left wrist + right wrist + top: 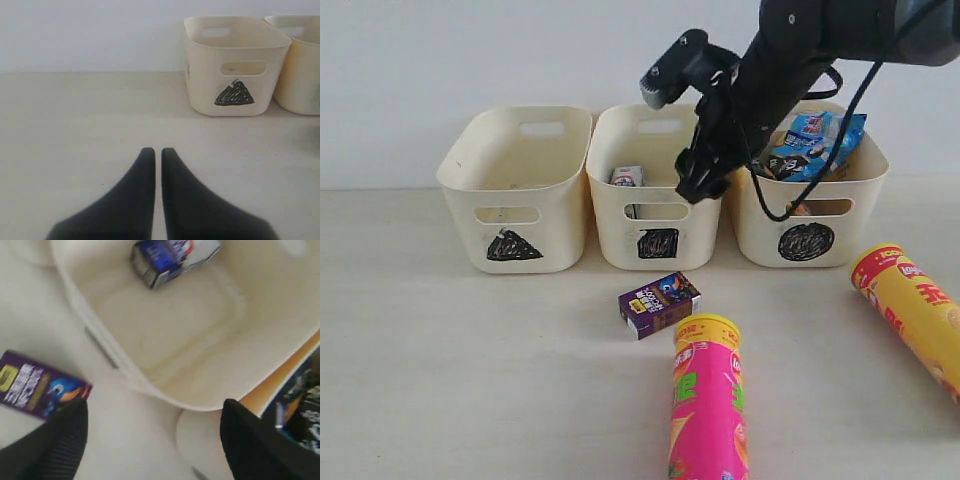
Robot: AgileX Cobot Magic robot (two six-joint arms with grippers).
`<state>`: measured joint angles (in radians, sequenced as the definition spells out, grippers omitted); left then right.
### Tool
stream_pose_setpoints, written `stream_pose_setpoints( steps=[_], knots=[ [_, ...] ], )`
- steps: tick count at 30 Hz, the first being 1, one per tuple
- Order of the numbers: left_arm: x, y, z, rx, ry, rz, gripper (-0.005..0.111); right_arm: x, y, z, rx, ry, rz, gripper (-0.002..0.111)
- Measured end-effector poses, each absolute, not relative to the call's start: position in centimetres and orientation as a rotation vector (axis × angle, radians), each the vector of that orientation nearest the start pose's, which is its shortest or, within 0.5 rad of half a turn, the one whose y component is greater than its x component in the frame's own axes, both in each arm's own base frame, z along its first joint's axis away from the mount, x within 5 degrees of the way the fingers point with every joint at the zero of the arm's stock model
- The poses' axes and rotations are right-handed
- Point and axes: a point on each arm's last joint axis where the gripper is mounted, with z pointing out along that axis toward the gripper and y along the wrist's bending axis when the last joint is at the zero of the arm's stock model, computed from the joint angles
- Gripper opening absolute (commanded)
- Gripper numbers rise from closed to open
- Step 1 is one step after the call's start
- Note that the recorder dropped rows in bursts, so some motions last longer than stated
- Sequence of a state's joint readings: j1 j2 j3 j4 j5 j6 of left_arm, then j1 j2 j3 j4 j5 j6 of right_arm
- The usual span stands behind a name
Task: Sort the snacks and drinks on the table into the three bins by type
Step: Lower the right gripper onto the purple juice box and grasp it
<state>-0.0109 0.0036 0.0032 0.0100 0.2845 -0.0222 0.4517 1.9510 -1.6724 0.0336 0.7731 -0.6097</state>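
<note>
Right gripper [703, 178] spread wide and empty over the front rim of the square-marked bin [658, 228] at upper centre, which holds the blue-and-white carton [627, 177]; purple carton [659, 304] lies mid-frame on the table [470, 380]; left gripper [157, 152] pressed together, empty.

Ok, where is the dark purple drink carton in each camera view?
Exterior view: the purple carton lies on the table in front of the square-marked bin.
Left wrist view: not in it.
Right wrist view: the purple carton lies just outside that bin's wall.
Shared landmark: the square-marked bin, which holds the blue-and-white carton.
</note>
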Motion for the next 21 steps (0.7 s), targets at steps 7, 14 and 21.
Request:
stream_pose_setpoints(
  steps=[7,14,21],
  knots=[
    [5.5,0.0,18.6,-0.004,1.775,-0.015,0.004,37.4,21.4,25.0,-1.735,2.073,0.295,0.067],
    [5.5,0.0,18.6,-0.004,1.775,-0.015,0.004,38.0,24.7,22.9,-1.932,1.991,0.357,0.067],
    [5.5,0.0,18.6,-0.004,1.775,-0.015,0.004,38.1,26.5,19.6,-2.274,1.821,0.311,0.067]
  ],
)
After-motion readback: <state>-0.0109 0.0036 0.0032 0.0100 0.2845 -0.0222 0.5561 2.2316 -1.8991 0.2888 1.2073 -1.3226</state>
